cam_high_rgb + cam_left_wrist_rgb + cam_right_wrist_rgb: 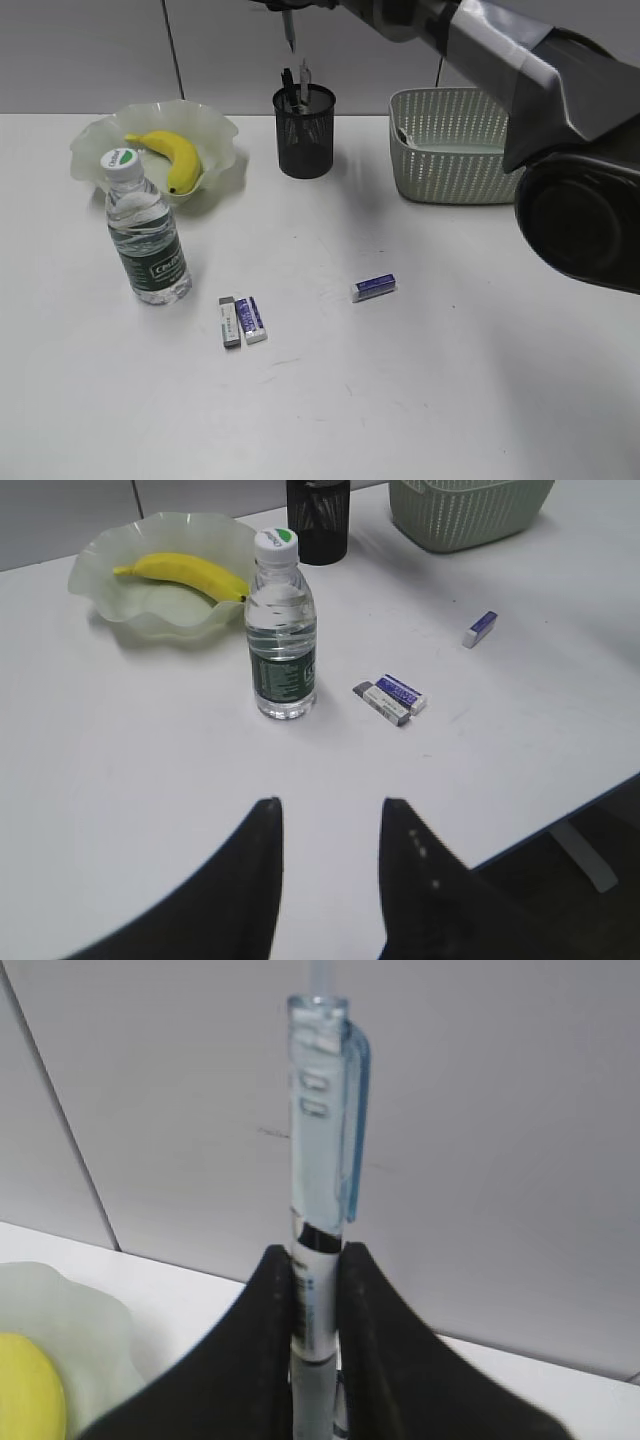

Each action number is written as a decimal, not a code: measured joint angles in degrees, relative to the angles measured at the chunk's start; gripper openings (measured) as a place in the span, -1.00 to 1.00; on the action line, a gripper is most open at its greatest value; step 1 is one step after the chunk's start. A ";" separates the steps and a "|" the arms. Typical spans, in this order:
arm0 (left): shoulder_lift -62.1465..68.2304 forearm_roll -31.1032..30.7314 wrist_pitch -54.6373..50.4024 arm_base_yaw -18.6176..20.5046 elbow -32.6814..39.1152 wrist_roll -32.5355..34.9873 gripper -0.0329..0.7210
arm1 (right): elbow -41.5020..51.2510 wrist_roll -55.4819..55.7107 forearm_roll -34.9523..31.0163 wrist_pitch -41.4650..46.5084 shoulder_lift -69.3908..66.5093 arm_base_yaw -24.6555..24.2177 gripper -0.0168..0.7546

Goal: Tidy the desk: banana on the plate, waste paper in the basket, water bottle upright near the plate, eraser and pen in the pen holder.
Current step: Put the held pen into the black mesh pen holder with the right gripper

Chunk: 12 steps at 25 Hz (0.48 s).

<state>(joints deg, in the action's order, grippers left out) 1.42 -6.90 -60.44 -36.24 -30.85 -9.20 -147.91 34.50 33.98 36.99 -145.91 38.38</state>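
My right gripper (318, 1252) is shut on a clear blue-clipped pen (320, 1140) and holds it upright above the black mesh pen holder (304, 130), which has other pens in it. The held pen (289, 30) hangs tip down over the holder. The banana (178, 157) lies in the wavy pale green plate (95, 135). The water bottle (148, 230) stands upright in front of the plate. Three erasers lie on the desk (450, 380): two side by side (241, 321) and one alone (374, 288). My left gripper (330, 810) is open and empty, high over the desk, apart from the bottle (282, 640). A bit of waste paper shows in the basket.
The sage-green basket (455, 145) stands at the back right next to the pen holder. The right arm (540, 90) reaches across the upper right. A grey wall runs behind the desk. The desk's front edge shows in the left wrist view (560, 810).
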 joint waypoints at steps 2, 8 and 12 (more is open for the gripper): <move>0.00 0.00 0.00 0.00 0.00 0.00 -0.25 | 0.00 0.34 0.00 -0.28 -0.51 0.00 -0.66; 0.00 0.00 0.00 0.00 0.00 0.00 -0.25 | 0.00 4.62 1.29 1.62 -2.19 0.00 -0.66; 0.00 0.00 0.00 0.00 0.00 0.00 -0.25 | 0.00 5.29 1.52 1.68 -2.54 0.00 -0.66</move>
<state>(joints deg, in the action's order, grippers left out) 1.42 -6.90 -60.44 -36.24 -30.85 -9.20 -147.91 39.78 35.50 38.66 -148.46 38.38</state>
